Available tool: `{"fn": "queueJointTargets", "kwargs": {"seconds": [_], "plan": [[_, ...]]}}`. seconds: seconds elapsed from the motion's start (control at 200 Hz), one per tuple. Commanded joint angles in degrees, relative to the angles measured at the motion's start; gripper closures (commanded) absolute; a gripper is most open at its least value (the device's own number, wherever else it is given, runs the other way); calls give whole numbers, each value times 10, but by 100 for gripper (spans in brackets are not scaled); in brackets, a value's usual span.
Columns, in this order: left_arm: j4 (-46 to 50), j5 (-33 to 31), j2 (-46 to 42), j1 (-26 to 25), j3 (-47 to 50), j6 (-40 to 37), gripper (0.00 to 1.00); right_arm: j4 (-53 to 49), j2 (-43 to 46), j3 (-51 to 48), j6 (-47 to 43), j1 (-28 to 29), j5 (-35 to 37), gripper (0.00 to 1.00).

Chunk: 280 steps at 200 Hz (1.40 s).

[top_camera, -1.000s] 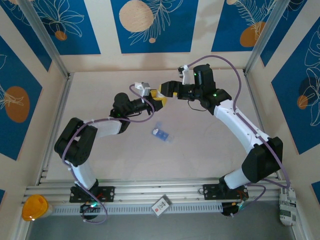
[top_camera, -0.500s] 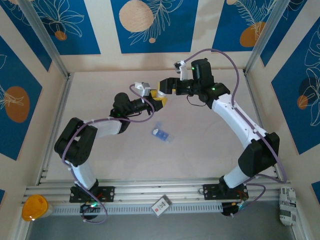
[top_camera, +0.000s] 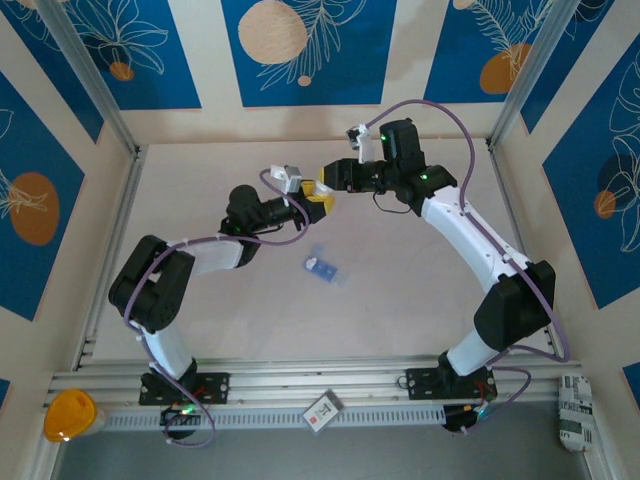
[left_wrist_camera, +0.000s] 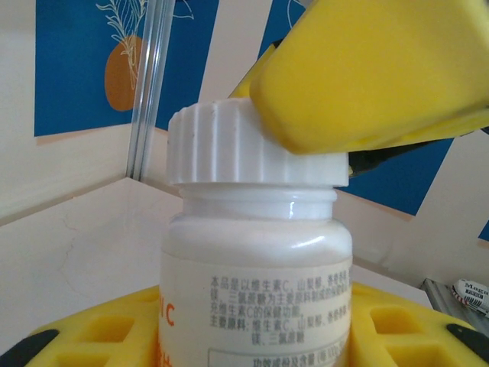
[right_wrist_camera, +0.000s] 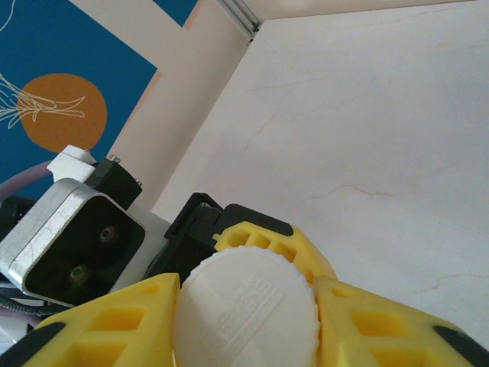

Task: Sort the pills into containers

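A white pill bottle [left_wrist_camera: 256, 260] with orange and black print stands upright between my left gripper's [left_wrist_camera: 252, 340] yellow fingers [left_wrist_camera: 84, 336], which are shut on its body. My right gripper [right_wrist_camera: 248, 321] is shut on the bottle's white ribbed cap [right_wrist_camera: 248, 310] from above; one of its yellow fingers [left_wrist_camera: 374, 69] presses the cap [left_wrist_camera: 229, 145]. In the top view both grippers meet at the back middle of the table, left gripper [top_camera: 314, 200] and right gripper [top_camera: 330, 181]. The translucent blue pill box [top_camera: 322, 268] lies apart on the table, in front of them.
The pale table [top_camera: 420, 300] is walled by blue-patterned panels and aluminium posts [top_camera: 90, 90]. An orange object [top_camera: 65, 415], a white card [top_camera: 322, 410] and a white block [top_camera: 574, 412] sit along the near rail, off the table.
The right arm's wrist and forearm have shifted back and left while its gripper stayed at the bottle cap. The left arm and the blue pill box have not moved.
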State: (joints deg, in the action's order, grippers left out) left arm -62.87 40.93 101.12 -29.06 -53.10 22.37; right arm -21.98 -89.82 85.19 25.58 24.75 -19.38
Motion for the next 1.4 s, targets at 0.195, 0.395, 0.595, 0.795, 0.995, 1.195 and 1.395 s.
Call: {"fn": "queueJointTargets", "kwargs": {"seconds": [0.195,0.395,0.595,0.795,0.995,1.195,1.395], "plan": [[26,-39,-31,-21,-26,-62,100,14,1,-26,32,29,75,62],[25,-137,-40,-65,-24,-125,100,50,3,-70,114,67,185,62],[-5,-194,-14,-102,-30,-143,100,73,2,-93,164,91,243,62],[-15,-198,4,-101,-31,-135,100,45,4,-74,146,84,244,60],[-13,-188,10,-92,-28,-126,100,19,11,-37,135,57,216,47],[-36,-181,19,-79,-12,-103,100,12,43,-21,133,34,186,32],[-50,-160,22,-64,-2,-89,100,14,77,-34,122,21,148,18]]}}
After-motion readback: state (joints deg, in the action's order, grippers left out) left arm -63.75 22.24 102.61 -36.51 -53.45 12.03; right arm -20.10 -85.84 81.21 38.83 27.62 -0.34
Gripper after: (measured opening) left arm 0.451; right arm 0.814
